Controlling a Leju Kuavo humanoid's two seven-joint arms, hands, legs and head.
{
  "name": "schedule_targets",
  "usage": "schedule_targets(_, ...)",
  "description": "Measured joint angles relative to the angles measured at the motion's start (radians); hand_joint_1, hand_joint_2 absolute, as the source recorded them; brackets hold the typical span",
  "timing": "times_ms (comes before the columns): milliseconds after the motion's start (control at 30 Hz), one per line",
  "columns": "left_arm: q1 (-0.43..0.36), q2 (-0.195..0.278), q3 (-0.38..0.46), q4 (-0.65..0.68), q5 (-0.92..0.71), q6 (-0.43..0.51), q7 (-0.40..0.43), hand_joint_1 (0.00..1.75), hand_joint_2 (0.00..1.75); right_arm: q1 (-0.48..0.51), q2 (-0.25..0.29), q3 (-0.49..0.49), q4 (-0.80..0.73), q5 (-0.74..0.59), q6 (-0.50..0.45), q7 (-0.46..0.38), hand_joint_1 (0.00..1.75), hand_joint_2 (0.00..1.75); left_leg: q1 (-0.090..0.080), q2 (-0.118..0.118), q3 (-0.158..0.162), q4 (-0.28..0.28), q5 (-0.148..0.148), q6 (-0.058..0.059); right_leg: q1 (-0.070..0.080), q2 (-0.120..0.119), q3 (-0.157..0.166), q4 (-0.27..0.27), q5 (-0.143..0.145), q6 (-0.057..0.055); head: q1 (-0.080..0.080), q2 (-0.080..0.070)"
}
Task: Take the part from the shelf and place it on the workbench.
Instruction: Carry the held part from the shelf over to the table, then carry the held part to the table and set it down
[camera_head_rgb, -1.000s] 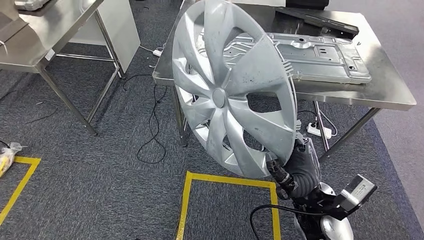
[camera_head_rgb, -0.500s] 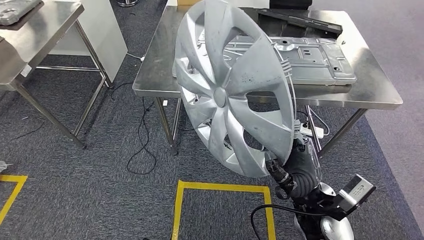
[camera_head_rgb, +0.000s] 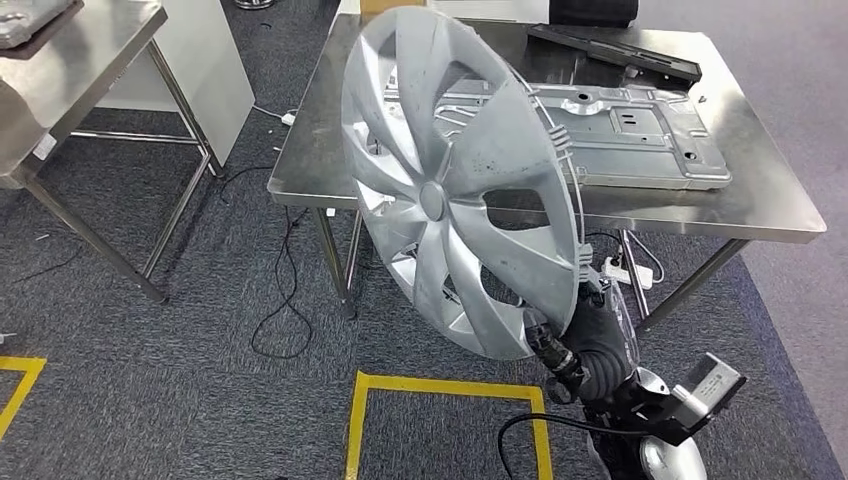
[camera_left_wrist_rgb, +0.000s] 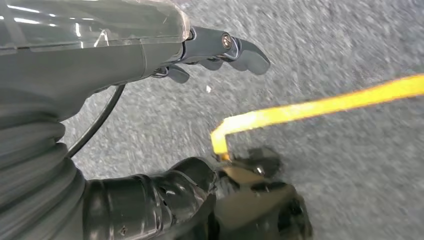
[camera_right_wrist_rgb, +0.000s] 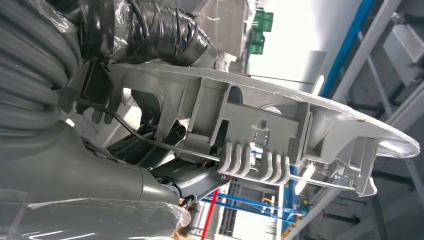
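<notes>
Right hand (camera_head_rgb: 590, 335) grips the wheel cover (camera_head_rgb: 455, 180) by its five-o'clock rim, fetched but not yet on the workbench (camera_head_rgb: 770, 205)

Silver hubcap (camera_head_rgb: 455, 185) and steel workbench (camera_head_rgb: 780, 205)

Hubcap: round, swept spokes, dark scuffs, wire ring and clips on back; held upright and tilted at its lower rim, raised in front of the workbench's near edge, not resting on it. Workbench: steel top on thin legs, standing on grey carpet.
</notes>
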Motion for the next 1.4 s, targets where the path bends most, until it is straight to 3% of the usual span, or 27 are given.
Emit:
schedule_targets(33, 0.0, 0.0, 0.001, 0.0, 0.0, 0.0, 0.0, 0.0, 1.75, -0.001, 0.0, 0.0, -0.001, 0.0, 0.0, 0.0, 1.75, 1.75, 0.0, 0.0, 0.006, -0.001, -0.007, -0.006, 0.003, -0.001, 0.02, -0.048, 0.017, -0.004, 0.0, 0.0)
schedule_targets(67, -0.001, -0.001, 0.002, -0.001, 0.001, 0.0, -0.001, 0.0, 1.75, -0.002, 0.001, 0.0, -0.002, 0.0, 0.0, 0.0, 1.75, 1.75, -0.001, 0.0, 0.009, -0.002, -0.012, -0.013, 0.007, -0.002, 0.03, -0.07, 0.017, -0.009, 0.0, 0.0)
schedule_targets(167, -0.001, -0.002, 0.004, -0.003, 0.001, -0.001, -0.001, 0.0, 1.75, -0.001, 0.005, 0.0, -0.004, 0.001, 0.0, 0.0, 1.75, 1.75, 0.001, 0.004, 0.016, -0.009, -0.021, -0.03, 0.011, 0.002, 0.042, -0.085, 0.003, -0.026, -0.002, 0.0)
schedule_targets(233, -0.002, -0.002, 0.006, -0.006, 0.001, -0.001, -0.002, 0.0, 1.75, -0.001, 0.008, 0.0, -0.005, 0.002, 0.0, 0.0, 1.75, 1.75, 0.002, 0.005, 0.0, 0.037, -0.047, -0.037, 0.008, 0.003, 0.057, -0.095, -0.003, -0.039, -0.001, 0.0)
schedule_targets(333, 0.0, -0.003, 0.01, -0.007, 0.001, -0.003, -0.003, 0.0, 1.75, -0.002, 0.012, 0.0, -0.006, 0.002, 0.0, -0.001, 1.75, 1.75, 0.002, 0.003, -0.115, 0.234, -0.116, -0.037, 0.016, 0.002, 0.076, -0.098, -0.016, -0.057, -0.002, 0.0)
schedule_targets(367, 0.001, -0.003, 0.011, -0.007, 0.0, -0.003, -0.003, 0.0, 1.75, -0.001, 0.013, 0.0, -0.006, 0.002, 0.001, -0.001, 1.75, 1.75, 0.002, 0.003, -0.15, 0.28, -0.119, -0.037, 0.019, 0.003, 0.082, -0.097, -0.022, -0.06, -0.002, 0.0)
schedule_targets(400, 0.002, -0.003, 0.012, -0.007, 0.0, -0.004, -0.003, 0.0, 1.75, 0.0, 0.014, 0.0, -0.006, 0.002, 0.002, -0.001, 1.75, 1.75, 0.002, 0.003, -0.168, 0.291, -0.101, -0.036, 0.022, 0.004, 0.089, -0.097, -0.028, -0.061, -0.002, 0.0)
schedule_targets(433, 0.002, -0.003, 0.012, -0.007, -0.001, -0.005, -0.003, 0.0, 1.75, 0.001, 0.015, 0.0, -0.006, 0.002, 0.002, -0.001, 1.75, 1.75, 0.002, 0.003, -0.166, 0.259, -0.06, -0.033, 0.025, 0.005, 0.099, -0.097, -0.035, -0.061, -0.002, 0.0)
schedule_targets(500, 0.003, -0.003, 0.015, -0.008, -0.004, -0.005, -0.003, 0.0, 1.75, 0.001, 0.015, 0.0, -0.006, 0.003, 0.002, -0.001, 1.75, 1.75, -0.001, 0.003, -0.125, 0.135, 0.032, -0.022, 0.028, 0.007, 0.117, -0.096, -0.049, -0.058, -0.001, 0.0)
schedule_targets(567, 0.004, -0.003, 0.018, -0.009, -0.007, -0.005, -0.002, 0.0, 1.75, -0.001, 0.015, 0.0, -0.006, 0.003, 0.002, -0.001, 1.75, 1.75, -0.006, 0.002, -0.087, 0.042, 0.063, -0.013, 0.03, 0.009, 0.123, -0.093, -0.061, -0.05, -0.001, 0.0)
schedule_targets(667, 0.005, -0.003, 0.02, -0.011, -0.009, -0.005, -0.001, 0.0, 1.75, -0.002, 0.015, 0.0, -0.007, 0.003, 0.002, -0.001, 1.75, 1.75, -0.008, 0.001, -0.073, 0.011, 0.054, -0.004, 0.027, 0.007, 0.123, -0.095, -0.069, -0.035, -0.001, 0.0)
schedule_targets(733, 0.008, -0.004, 0.02, -0.013, -0.01, -0.005, -0.002, 0.0, 1.75, -0.003, 0.015, 0.0, -0.008, 0.003, 0.005, -0.001, 1.75, 1.75, -0.003, 0.001, -0.061, -0.004, 0.055, 0.005, 0.025, 0.005, 0.11, -0.062, -0.09, -0.025, 0.0, 0.0)
schedule_targets(833, 0.007, -0.005, 0.021, -0.015, -0.011, -0.006, -0.003, 0.0, 1.75, -0.003, 0.015, 0.0, -0.008, 0.003, 0.01, -0.002, 1.75, 1.75, -0.001, 0.003, -0.044, -0.012, 0.046, 0.012, 0.014, 0.004, 0.012, 0.11, -0.153, -0.009, 0.001, 0.0)
schedule_targets(867, 0.007, -0.005, 0.021, -0.015, -0.011, -0.006, -0.003, 0.0, 1.75, -0.001, 0.015, 0.0, -0.008, 0.003, 0.012, -0.002, 1.75, 1.75, -0.001, 0.003, -0.038, -0.011, 0.041, 0.012, 0.009, 0.004, -0.021, 0.158, -0.158, -0.004, 0.001, 0.0)
schedule_targets(900, 0.007, -0.005, 0.021, -0.015, -0.011, -0.006, -0.003, 0.0, 1.75, 0.0, 0.015, 0.0, -0.008, 0.003, 0.013, -0.001, 1.75, 1.75, 0.0, 0.002, -0.031, -0.011, 0.035, 0.01, 0.004, 0.004, -0.04, 0.173, -0.144, 0.0, 0.001, 0.0)
schedule_targets(933, 0.007, -0.005, 0.021, -0.015, -0.011, -0.006, -0.003, 0.0, 1.75, 0.001, 0.015, 0.0, -0.008, 0.003, 0.014, -0.001, 1.75, 1.75, 0.001, 0.001, -0.022, -0.01, 0.028, 0.008, -0.001, 0.003, -0.04, 0.148, -0.109, 0.004, 0.001, 0.0)
schedule_targets(1000, 0.008, -0.006, 0.021, -0.015, -0.011, -0.006, -0.002, 0.0, 1.75, 0.0, 0.015, 0.0, -0.008, 0.003, 0.014, -0.001, 1.75, 1.75, 0.005, 0.0, -0.004, -0.008, 0.011, -0.001, -0.009, 0.0, 0.002, 0.028, -0.024, 0.009, 0.001, 0.0)
schedule_targets(1033, 0.008, -0.006, 0.021, -0.015, -0.011, -0.006, -0.002, 0.0, 1.75, 0.0, 0.015, 0.0, -0.008, 0.003, 0.014, -0.001, 1.75, 1.75, 0.004, -0.001, 0.002, -0.006, 0.003, -0.008, -0.007, -0.002, 0.026, -0.029, -0.001, 0.008, 0.002, 0.0)
schedule_targets(1100, 0.006, -0.007, 0.021, -0.015, -0.011, -0.006, -0.002, 0.0, 1.75, -0.001, 0.015, 0.0, -0.008, 0.003, 0.014, -0.001, 1.75, 1.75, 0.003, -0.001, 0.007, -0.008, -0.008, -0.022, -0.002, -0.001, 0.048, -0.075, 0.0, -0.001, 0.002, 0.0)
schedule_targets(1200, 0.003, -0.007, 0.021, -0.015, -0.011, -0.006, -0.002, 0.0, 1.75, 0.0, 0.015, 0.0, -0.009, 0.003, 0.015, -0.001, 1.75, 1.75, 0.005, 0.001, 0.013, -0.004, -0.021, -0.038, 0.0, 0.004, 0.057, -0.084, -0.011, -0.023, 0.0, 0.0)
schedule_targets(1267, 0.002, -0.007, 0.021, -0.016, -0.011, -0.006, -0.003, 0.0, 1.75, -0.001, 0.015, 0.0, -0.009, 0.003, 0.015, -0.001, 1.75, 1.75, 0.008, 0.002, -0.016, 0.065, -0.054, -0.043, 0.001, 0.004, 0.071, -0.09, -0.017, -0.04, -0.001, 0.0)
schedule_targets(1333, 0.004, -0.007, 0.021, -0.016, -0.011, -0.006, -0.003, 0.0, 1.75, -0.002, 0.015, 0.0, -0.009, 0.003, 0.015, -0.001, 1.75, 1.75, 0.008, 0.002, -0.096, 0.203, -0.101, -0.043, 0.008, 0.003, 0.083, -0.091, -0.029, -0.052, -0.001, 0.0)
schedule_targets(1367, 0.005, -0.007, 0.021, -0.016, -0.011, -0.006, -0.003, 0.0, 1.75, -0.001, 0.015, 0.0, -0.009, 0.003, 0.015, -0.001, 1.75, 1.75, 0.008, 0.002, -0.137, 0.263, -0.112, -0.042, 0.012, 0.003, 0.09, -0.091, -0.036, -0.055, -0.001, 0.0)
schedule_targets(1400, 0.006, -0.007, 0.021, -0.016, -0.011, -0.006, -0.003, 0.0, 1.75, 0.0, 0.015, 0.0, -0.009, 0.003, 0.016, -0.001, 1.75, 1.75, 0.007, 0.002, -0.165, 0.292, -0.104, -0.04, 0.015, 0.004, 0.099, -0.091, -0.044, -0.057, -0.001, 0.0)
